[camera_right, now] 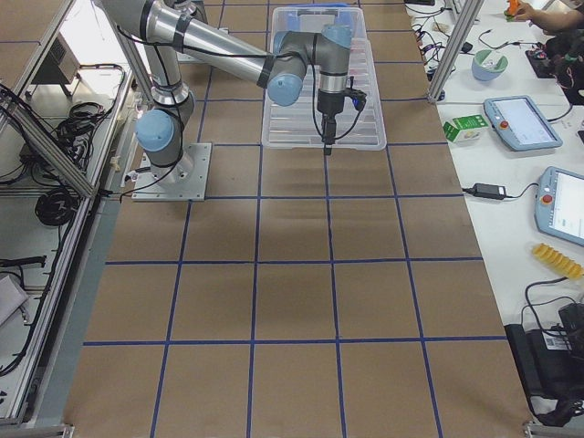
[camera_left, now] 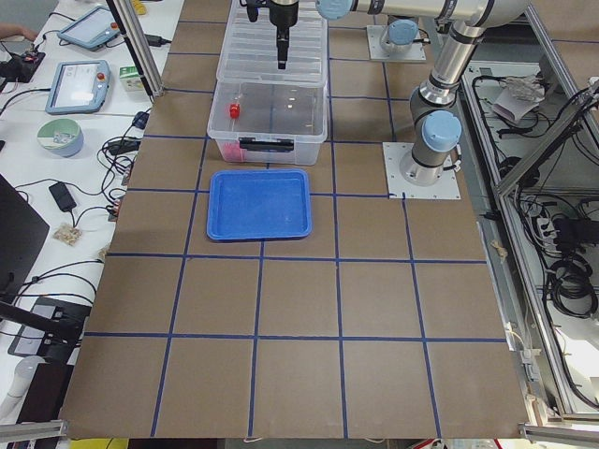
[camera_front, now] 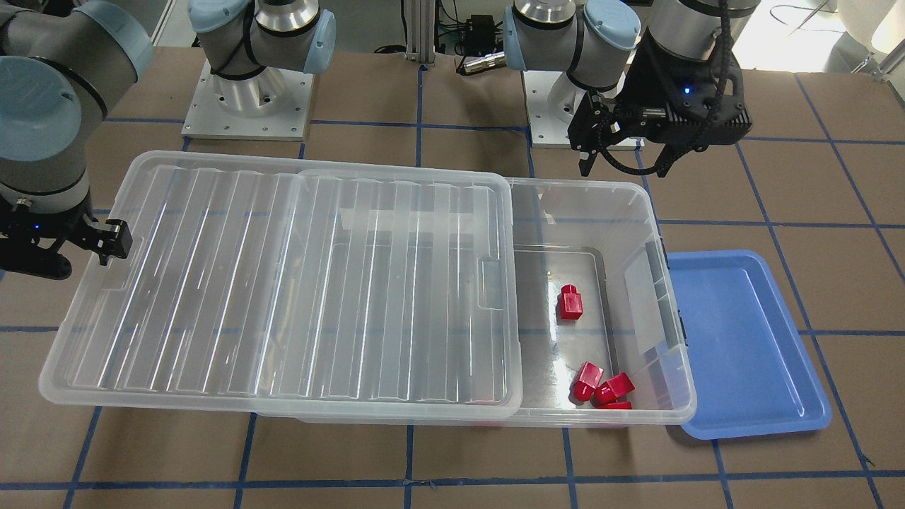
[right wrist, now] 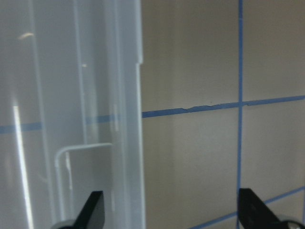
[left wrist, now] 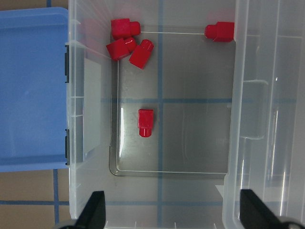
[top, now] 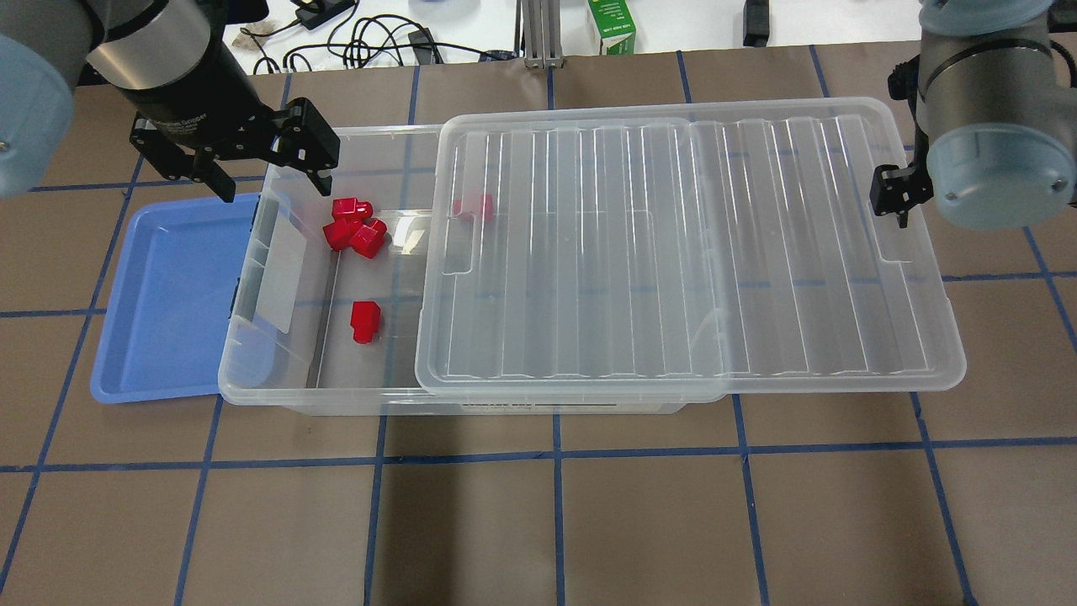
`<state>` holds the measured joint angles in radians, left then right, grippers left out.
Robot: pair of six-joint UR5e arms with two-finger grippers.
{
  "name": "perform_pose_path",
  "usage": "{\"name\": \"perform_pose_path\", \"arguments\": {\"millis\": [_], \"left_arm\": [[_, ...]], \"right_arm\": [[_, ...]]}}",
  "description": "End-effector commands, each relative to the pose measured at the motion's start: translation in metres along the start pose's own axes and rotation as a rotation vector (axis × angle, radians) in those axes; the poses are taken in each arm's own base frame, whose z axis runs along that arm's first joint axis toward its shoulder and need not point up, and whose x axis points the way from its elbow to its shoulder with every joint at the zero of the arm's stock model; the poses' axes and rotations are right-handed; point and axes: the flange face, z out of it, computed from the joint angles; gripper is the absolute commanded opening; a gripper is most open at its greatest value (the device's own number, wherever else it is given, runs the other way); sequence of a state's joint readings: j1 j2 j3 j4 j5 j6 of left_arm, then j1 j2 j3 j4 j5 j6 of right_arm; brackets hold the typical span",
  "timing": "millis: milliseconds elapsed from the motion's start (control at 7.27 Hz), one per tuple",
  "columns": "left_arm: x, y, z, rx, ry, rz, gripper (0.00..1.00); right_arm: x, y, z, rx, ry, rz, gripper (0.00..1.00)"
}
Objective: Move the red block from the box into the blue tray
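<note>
The clear box (top: pixel 244 337) has its ribbed lid (top: pixel 673 252) slid toward my right, so its left end is uncovered. The red block (top: pixel 365 321) lies alone on the box floor, and it also shows in the left wrist view (left wrist: pixel 145 122) and the front view (camera_front: pixel 570 302). The blue tray (top: pixel 168 295) sits against the box's left end, with nothing in it. My left gripper (top: pixel 271 177) is open and empty, above the far rim of the uncovered end. My right gripper (top: pixel 896 194) is open at the lid's right end; the right wrist view shows the lid's edge (right wrist: pixel 136 119) between its fingers.
Several other red blocks (top: pixel 353 225) cluster in the box's far left corner, and one more (top: pixel 475 207) lies just under the lid's edge. Brown table with blue tape lines (top: pixel 555 454) surrounds the box. Cables and a green carton (top: pixel 612 25) lie at the far edge.
</note>
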<state>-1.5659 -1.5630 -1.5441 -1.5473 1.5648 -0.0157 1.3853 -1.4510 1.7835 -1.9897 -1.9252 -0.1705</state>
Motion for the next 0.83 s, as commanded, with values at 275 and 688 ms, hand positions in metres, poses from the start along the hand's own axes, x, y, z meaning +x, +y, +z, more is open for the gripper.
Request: {"name": "perform_pose_path", "arguments": {"millis": [275,688], "left_arm": [[-0.010,-0.008,0.040,-0.047,-0.004,0.004,1.00],[-0.011,-0.023,0.089,-0.084,-0.005,-0.027,1.00]], "right_arm": [[-0.052,0.025,-0.128,0.135,-0.300,-0.095,1.00],[-0.087,0.051,-0.176,0.048,-0.416,-0.058,1.00]]}}
